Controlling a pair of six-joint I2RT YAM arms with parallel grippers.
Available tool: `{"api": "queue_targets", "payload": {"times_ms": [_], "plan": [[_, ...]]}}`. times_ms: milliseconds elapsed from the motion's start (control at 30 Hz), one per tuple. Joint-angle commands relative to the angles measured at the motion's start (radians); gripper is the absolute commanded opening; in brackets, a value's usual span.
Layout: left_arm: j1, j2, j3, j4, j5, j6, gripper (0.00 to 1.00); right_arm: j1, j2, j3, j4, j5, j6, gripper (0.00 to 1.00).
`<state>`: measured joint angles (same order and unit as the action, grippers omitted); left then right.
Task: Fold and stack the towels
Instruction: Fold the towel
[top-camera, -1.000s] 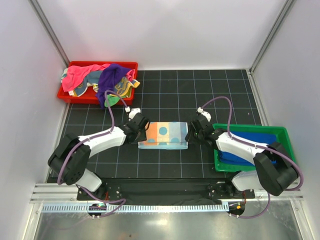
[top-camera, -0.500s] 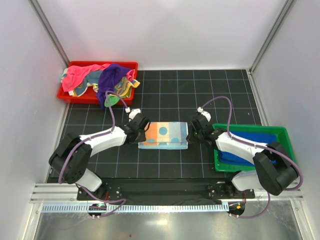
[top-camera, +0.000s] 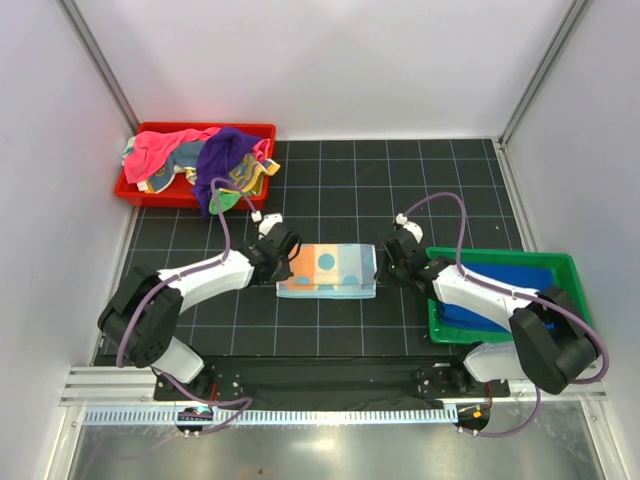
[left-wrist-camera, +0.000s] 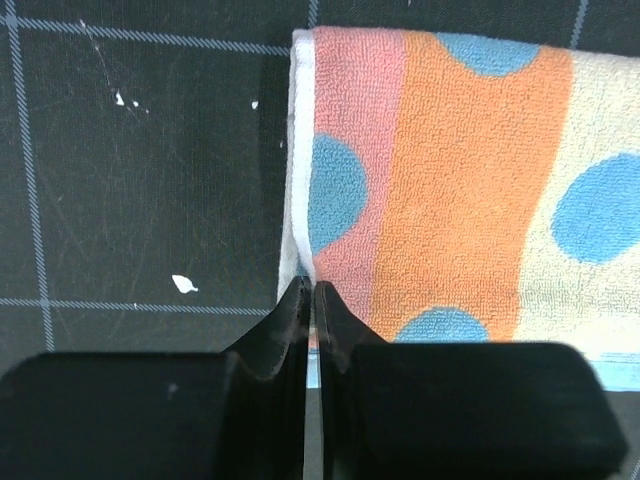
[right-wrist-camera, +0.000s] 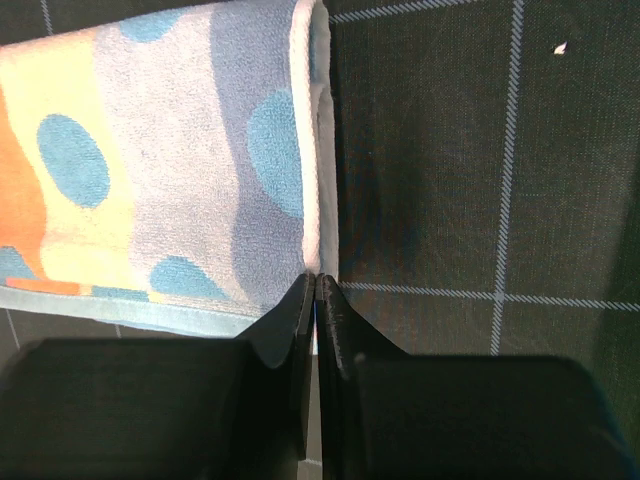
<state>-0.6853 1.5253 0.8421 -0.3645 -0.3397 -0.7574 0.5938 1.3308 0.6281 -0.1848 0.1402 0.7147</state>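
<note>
Folded dotted towel (top-camera: 326, 270): soft, light, floppy, likely sags when lifted. Left gripper (left-wrist-camera: 308, 290) pinching left hem, right gripper (right-wrist-camera: 312, 280) pinching right hem; good holds.

Folded polka-dot towel (top-camera: 326, 270) flat at mid-worktop (top-camera: 400, 190), crumpled pink, purple and teal-yellow towels (top-camera: 200, 158) heaped in red tray (top-camera: 160, 195), royal blue towel (top-camera: 520, 275) lying in green tray (top-camera: 500, 254)
</note>
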Motion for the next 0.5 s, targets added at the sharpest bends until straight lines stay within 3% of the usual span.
{"api": "queue_targets", "payload": {"times_ms": [0, 467], "plan": [[-0.003, -0.028, 0.044, -0.022, -0.027, 0.001, 0.07, 0.006, -0.053, 0.033, -0.004, 0.019, 0.006, 0.09], [-0.002, -0.109, 0.048, -0.077, -0.035, 0.001, 0.04, 0.006, -0.157, 0.025, -0.059, 0.019, 0.008, 0.07]]}}
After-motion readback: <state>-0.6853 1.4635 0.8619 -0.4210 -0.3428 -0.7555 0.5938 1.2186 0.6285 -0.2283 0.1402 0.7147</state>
